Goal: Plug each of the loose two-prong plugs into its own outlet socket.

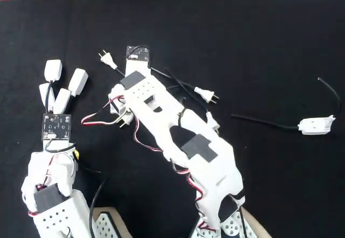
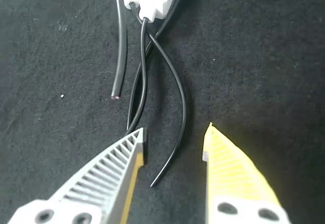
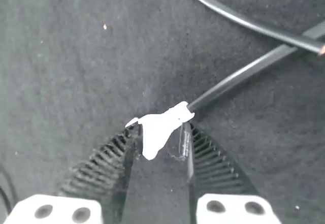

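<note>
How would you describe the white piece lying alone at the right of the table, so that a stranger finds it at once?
Start at the black table and go to its right edge, past the right arm. There a white piece sits partway along a black cord. Unlike the four sockets bunched at the left, it lies alone.

A: What's the left claw (image 2: 175, 130) like?
B: One ribbed white finger (image 2: 109, 168), one ribbed yellow, two screw holes (image 2: 44, 215) at each base.
A: And the right claw (image 3: 160, 132)?
B: Both fingers (image 3: 101, 168) ribbed black on white bases; behind it, a white arm (image 1: 161, 108) with black tape patches (image 1: 199, 147) and red-and-white wires (image 1: 97, 120).
</note>
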`<move>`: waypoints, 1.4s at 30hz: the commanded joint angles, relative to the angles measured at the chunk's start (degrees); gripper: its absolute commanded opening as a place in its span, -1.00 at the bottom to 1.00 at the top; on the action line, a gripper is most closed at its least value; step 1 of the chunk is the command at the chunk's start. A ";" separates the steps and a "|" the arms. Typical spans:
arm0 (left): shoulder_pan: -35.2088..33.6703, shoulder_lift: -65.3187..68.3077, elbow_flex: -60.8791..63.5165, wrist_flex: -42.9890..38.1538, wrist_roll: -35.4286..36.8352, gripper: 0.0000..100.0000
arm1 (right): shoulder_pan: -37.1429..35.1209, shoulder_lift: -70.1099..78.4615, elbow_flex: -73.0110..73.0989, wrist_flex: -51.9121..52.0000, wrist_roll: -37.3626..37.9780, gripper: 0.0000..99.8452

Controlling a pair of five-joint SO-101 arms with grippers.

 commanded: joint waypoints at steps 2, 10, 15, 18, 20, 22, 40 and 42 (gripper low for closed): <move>-0.84 -0.18 -0.57 -0.88 -0.35 -0.62 | -0.70 2.33 -2.51 -1.67 -1.85 -0.73; -0.84 -0.18 -0.57 -0.88 -0.35 -0.62 | -0.62 6.11 -2.59 -0.18 -2.29 -0.84; -0.84 -0.18 -0.57 -0.88 -0.35 -0.62 | 0.00 6.02 -3.38 5.45 1.41 -0.97; -0.84 -0.18 -0.57 -0.88 -0.35 -0.62 | 1.49 6.02 -6.11 11.34 4.84 -0.98; -0.84 -0.18 -0.57 -0.88 -0.35 -0.62 | 3.34 6.02 -9.27 16.00 9.41 -0.98; -0.84 -0.18 -0.57 -0.88 -0.35 -0.62 | 5.80 6.02 -12.44 20.66 17.32 -0.98; -0.92 -0.18 -0.57 -0.88 -0.35 -0.62 | 3.16 6.37 -20.97 21.71 24.18 -0.97; -0.92 -0.18 -0.57 -0.88 -0.35 -0.62 | 1.58 6.46 -20.70 19.60 20.66 -0.97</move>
